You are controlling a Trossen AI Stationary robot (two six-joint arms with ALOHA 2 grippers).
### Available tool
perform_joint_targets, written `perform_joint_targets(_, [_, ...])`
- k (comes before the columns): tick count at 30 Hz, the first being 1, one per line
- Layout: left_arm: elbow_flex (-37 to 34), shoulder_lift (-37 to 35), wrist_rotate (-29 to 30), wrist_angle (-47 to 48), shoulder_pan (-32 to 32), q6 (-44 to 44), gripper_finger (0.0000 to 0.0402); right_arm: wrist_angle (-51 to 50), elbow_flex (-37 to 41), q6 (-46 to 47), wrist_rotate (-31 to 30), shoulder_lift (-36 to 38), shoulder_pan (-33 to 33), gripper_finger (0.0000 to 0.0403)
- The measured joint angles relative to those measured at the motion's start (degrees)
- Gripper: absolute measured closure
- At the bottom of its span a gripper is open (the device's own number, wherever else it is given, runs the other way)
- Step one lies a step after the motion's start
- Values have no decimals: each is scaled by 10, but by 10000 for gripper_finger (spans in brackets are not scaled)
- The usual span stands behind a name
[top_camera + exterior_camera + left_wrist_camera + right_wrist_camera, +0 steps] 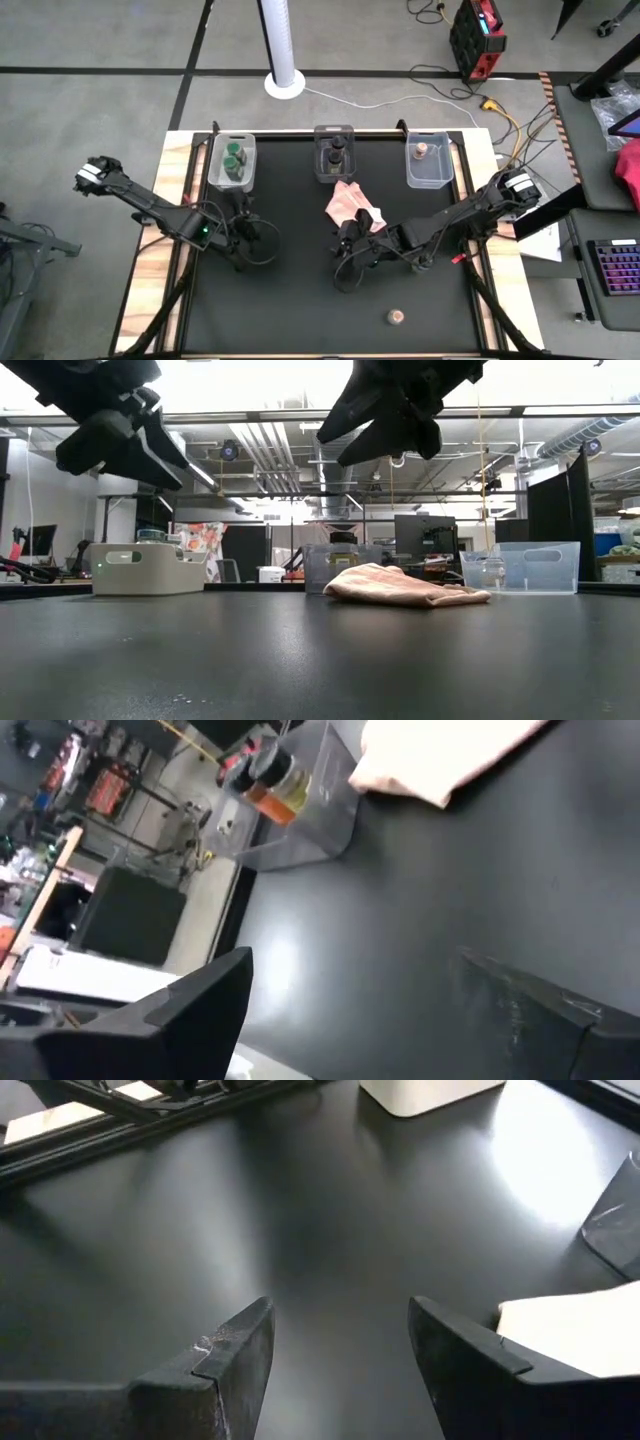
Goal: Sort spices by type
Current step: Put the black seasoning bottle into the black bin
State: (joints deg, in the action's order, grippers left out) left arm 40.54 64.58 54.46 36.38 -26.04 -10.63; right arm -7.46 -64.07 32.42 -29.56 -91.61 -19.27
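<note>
Three bins stand along the table's far edge. The left bin point(232, 160) holds green-lidded jars point(234, 157), the middle bin point(333, 153) holds dark-lidded jars point(336, 152) point(275, 785), and the right bin point(427, 160) holds one pinkish-tan-lidded jar point(422, 150). Another pinkish-tan-lidded jar point(396, 317) stands alone near the table's near edge. My left gripper point(250, 240) point(355, 970) hovers open over bare table, nearer me than the left bin. My right gripper point(345, 265) point(340, 1310) hovers open just nearer me than the pink cloth, empty.
A crumpled pink cloth point(352, 205) point(405, 586) lies on the black mat between the middle bin and my right gripper. In the low view both grippers hang well above the table. The mat is bare around the lone jar; wooden table edges flank it.
</note>
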Motion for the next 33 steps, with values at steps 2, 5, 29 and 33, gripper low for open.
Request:
perform_joint_targets(2, [0,-1,1,-11,0,10,82,-1,-5,-7,0,0,0,184])
perform_joint_targets(5, [0,-1,1,-11,0,12,82,0,-8,-15,0,-2,1,184])
perform_joint_targets(29, [0,-1,5,-12,0,12,82,0,-4,-20,-1,-3,6,184])
perform_joint_targets(33, [0,-1,5,-13,0,12,82,0,-4,-23,-2,-4,6,184])
